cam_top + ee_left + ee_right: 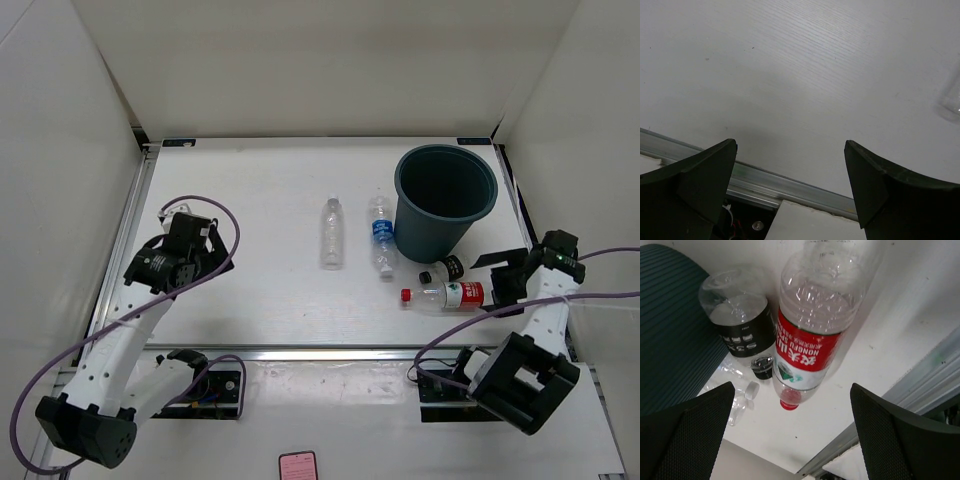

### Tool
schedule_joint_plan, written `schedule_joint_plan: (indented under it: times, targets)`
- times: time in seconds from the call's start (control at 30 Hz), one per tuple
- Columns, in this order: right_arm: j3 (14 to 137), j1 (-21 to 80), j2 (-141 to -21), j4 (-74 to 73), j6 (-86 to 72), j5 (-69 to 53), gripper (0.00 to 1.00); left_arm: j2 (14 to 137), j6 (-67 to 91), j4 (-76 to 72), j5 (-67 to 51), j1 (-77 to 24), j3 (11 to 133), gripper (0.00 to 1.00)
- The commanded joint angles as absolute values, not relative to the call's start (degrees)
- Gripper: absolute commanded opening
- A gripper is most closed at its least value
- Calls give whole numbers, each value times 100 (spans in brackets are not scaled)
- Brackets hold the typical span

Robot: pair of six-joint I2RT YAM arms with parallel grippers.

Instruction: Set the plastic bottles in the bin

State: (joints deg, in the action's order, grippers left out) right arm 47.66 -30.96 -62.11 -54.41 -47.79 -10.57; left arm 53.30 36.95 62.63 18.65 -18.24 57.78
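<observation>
Bin: a dark teal-grey round plastic bucket (432, 238), tapering to its base, stands upright with its mouth open; nothing shows inside it in the top view.
Unlabelled bottle: a small clear plastic bottle with no label (332, 233) lies on its side on the white table (260, 290), well to the left of the bin.
Blue-labelled bottle: a small clear bottle with a blue label (381, 234) lies on its side just left of the bin, between the bin and the unlabelled bottle.
Dark bottle: a short clear bottle with a dark band and black cap (444, 269) lies just beside the bin's base on its near side; the right wrist view shows it (740, 325) close against the ribbed bin wall (670, 330), though whether they touch is unclear.
Red bottle: a clear bottle with a red label and red cap (447, 294) lies on its side, nearer than the dark bottle from the bin and right beside it, with its cap pointing left.
Right gripper: it (497, 278) sits near the bin's near right side, jaws spread wide and holding nothing; from the wrist, the red bottle (810, 340) lies ahead, framed between the fingers (791, 386).
Left gripper: it (190, 225) is far to the left of the bin, jaws spread wide (790, 150) with only bare table between them.
</observation>
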Motion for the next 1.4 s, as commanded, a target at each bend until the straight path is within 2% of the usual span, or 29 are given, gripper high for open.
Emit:
schedule_joint_plan:
  times: [0.0,0.43,0.47,0.57,0.6,0.67,0.7,0.73,0.87,1.03,1.17,1.27,1.37]
  targets:
    - [4536,-3164,-6363,-4922,-4843,-1354,100,5431,3762,5985,1898,-1854,5713,100]
    - [3850,-3050,-7646,-4237,-4904,-1459,100,5484,3656,6100,2232,-1907,5537,100]
    - [3850,-3050,-7707,-4236,-4852,-1372,91,5545,3656,6100,2232,-1907,5537,100]
    - [3850,-3050,-7909,-4236,-4799,-1239,80,5607,3656,6100,2232,-1907,5537,100]
    - [3850,-3050,-7980,-4236,-4721,-1161,67,5607,3656,6100,2232,-1907,5537,100]
    - [4068,-3050,-8033,-4236,-4641,-1160,53,5607,3656,6100,2232,-1907,5476,100]
    - [4182,-3050,-8033,-4506,-4580,-1108,37,5607,3656,6100,2232,-1907,5476,100]
    - [4305,-3050,-7981,-4691,-4579,-1055,32,5607,3656,6100,2232,-1907,5476,100]
    - [4841,-2911,-7236,-5324,-4315,-1248,23,5607,3708,5977,2232,-1907,5345,100]
    - [5975,-2154,-6374,-6363,-4482,-1387,19,5607,3709,5836,2180,-1959,5282,100]
    - [7264,-2074,-5600,-6495,-4562,-1747,23,5607,3709,5836,2372,-2126,5282,100]
    - [7777,-2074,-5484,-5777,-4562,-2091,26,5607,3656,5731,2373,-2249,5282,100]
    - [8742,-2021,-5940,-5249,-4667,-2058,26,5607,3577,5599,2373,-2312,5212,100]
